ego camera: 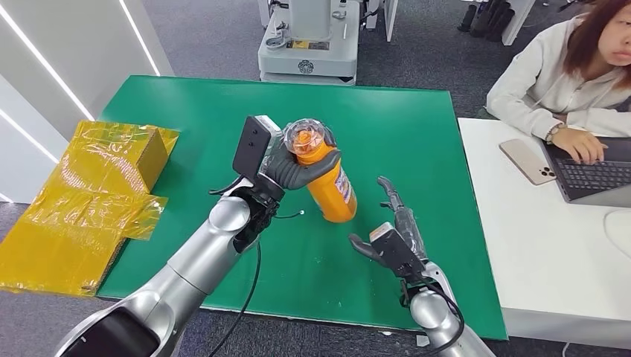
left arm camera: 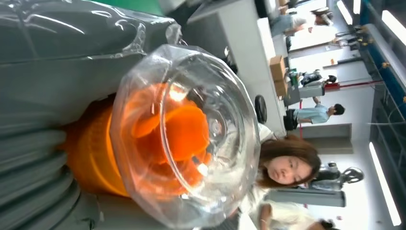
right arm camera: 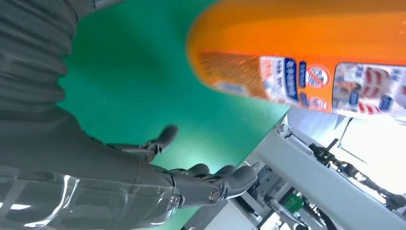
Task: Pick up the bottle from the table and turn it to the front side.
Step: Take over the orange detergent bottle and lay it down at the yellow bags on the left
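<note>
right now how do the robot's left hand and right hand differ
The left hand grips the orange bottle near its clear cap, fingers wrapped around it; the right hand holds nothing, fingers spread. The left hand is raised at the tilted bottle's top; the right hand sits lower, beside the bottle and apart from it. Both are over the green table.

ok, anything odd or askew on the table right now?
Only the bottle: it is tilted, cap toward the camera, because the left hand holds it near the top. The right hand is open beside it. No spill visible.
</note>
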Controlling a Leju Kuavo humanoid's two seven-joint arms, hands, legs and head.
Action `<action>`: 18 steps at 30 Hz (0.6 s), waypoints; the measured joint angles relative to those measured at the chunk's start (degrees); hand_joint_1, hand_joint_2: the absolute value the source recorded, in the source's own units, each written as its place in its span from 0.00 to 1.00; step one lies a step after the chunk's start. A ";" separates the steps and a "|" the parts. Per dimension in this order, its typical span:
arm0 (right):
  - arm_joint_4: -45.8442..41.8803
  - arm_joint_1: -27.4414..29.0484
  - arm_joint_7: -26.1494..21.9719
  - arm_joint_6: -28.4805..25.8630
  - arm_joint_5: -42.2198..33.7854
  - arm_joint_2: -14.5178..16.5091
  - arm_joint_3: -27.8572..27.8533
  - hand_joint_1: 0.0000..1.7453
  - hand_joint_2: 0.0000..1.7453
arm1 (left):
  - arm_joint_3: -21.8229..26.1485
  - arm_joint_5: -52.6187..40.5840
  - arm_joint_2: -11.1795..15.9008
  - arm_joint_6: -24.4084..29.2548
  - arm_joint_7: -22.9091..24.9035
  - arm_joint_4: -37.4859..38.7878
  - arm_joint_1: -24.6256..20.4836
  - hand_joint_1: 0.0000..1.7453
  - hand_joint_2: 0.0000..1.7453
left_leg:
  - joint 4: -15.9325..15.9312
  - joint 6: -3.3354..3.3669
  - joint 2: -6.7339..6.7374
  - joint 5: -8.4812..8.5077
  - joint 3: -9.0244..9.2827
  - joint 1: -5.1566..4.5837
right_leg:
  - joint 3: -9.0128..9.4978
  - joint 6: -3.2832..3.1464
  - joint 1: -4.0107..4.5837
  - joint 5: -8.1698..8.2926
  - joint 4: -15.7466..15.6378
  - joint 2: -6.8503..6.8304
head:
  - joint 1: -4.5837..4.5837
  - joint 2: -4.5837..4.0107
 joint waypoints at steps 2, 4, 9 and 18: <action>-1.37 1.16 0.14 -0.03 0.49 -0.70 -0.46 0.00 1.00 | 0.00 -4.91 1.02 1.65 -0.06 0.00 0.01 1.00 1.00 | -0.01 0.00 0.00 0.00 0.00 0.00 | 0.00 0.00 0.00 0.00 0.00 0.00 | 0.00 0.00; -2.48 2.23 0.18 0.01 0.82 -1.29 -0.94 0.00 1.00 | 0.00 -11.11 2.18 3.81 -0.32 0.00 0.01 1.00 1.00 | -0.01 0.00 0.01 0.00 -0.01 0.00 | 0.00 0.00 0.00 0.00 0.00 0.01 | -0.01 0.00; -5.07 4.08 -0.21 0.28 1.59 -1.93 -2.22 0.00 1.00 | 0.22 -32.60 5.22 11.38 -0.43 -0.10 0.00 1.00 1.00 | -0.01 0.00 0.02 0.00 0.00 0.01 | 0.00 0.00 0.01 0.00 0.01 0.01 | -0.01 0.00; -6.58 4.59 -1.69 0.45 0.86 -2.63 -3.24 0.00 1.00 | 0.98 -73.71 10.46 22.57 4.58 -3.18 0.01 1.00 1.00 | -0.01 -0.01 0.01 0.01 -0.01 0.00 | 0.01 0.00 0.00 0.00 0.02 0.00 | 0.00 0.00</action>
